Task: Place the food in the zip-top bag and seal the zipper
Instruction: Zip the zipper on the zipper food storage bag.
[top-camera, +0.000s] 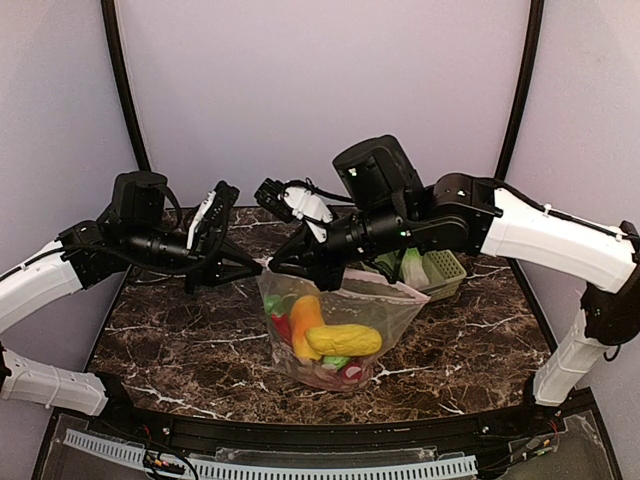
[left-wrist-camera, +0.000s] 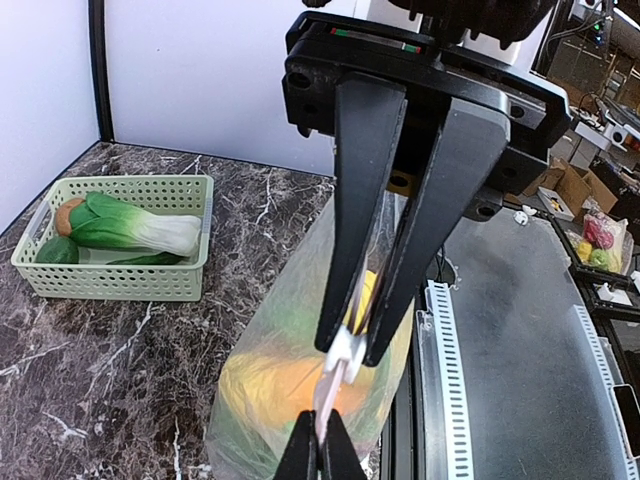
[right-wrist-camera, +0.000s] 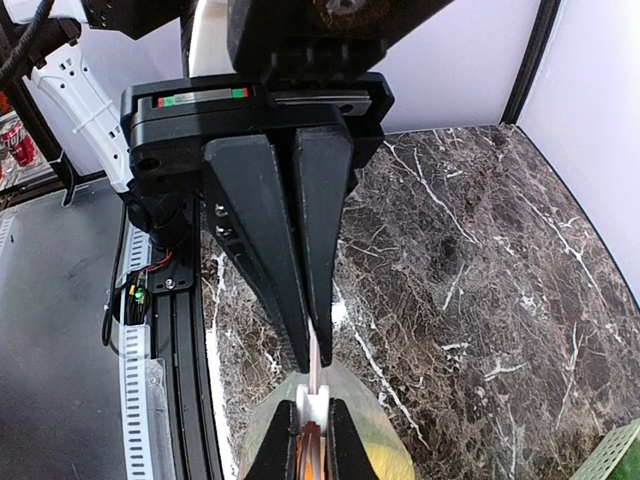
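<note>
Top external view shows us the dark marbled table with both arms reaching in over it from either side and meeting above its middle. Below them hangs the zip-top bag, its mouth lifted off the surface and its belly resting on the table near the front edge. Behind the bag to the right we see the pale green basket, standing by the back wall. Inside the bag we can make out the yellow corn lying across the middle, an orange piece leaning above it, and red and green shapes pressed against the plastic. In the left wrist view the basket holds the bok choy and a cucumber beside it. The left gripper and right gripper meet at the left end of the bag's mouth, nearly tip to tip. From the left wrist we see the left gripper clenched on the zipper, and just above it the right gripper pinched on the same strip at the white slider.
</note>
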